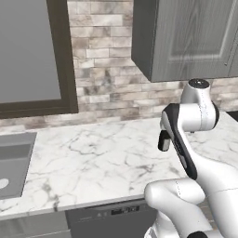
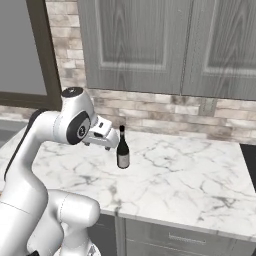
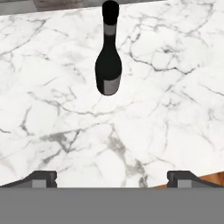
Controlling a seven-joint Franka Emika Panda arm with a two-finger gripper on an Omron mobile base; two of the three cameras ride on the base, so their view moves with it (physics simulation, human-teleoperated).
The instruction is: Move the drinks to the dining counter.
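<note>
Reaching for the wine bottle [image 3: 108, 61] looks like the step in hand. It stands upright on the marble counter [image 3: 175, 109], upper centre of the hand view and centre of the right base view [image 2: 122, 149], with bare stone all around it. The gripper [image 3: 112, 178] hangs above the counter's near edge, its fingers [image 3: 41, 178] spread wide at the bottom corners of the hand view, nothing between them, well short of the bottle.

To do it well, I judge the hand should drop and advance so the fingers straddle the wide body, not the thin neck. The bottle sits slightly left of the midline, so a small sideways correction first would keep one finger from knocking it over. Close only once both fingers flank it evenly; a tall, narrow bottle probably tips easily.
</note>
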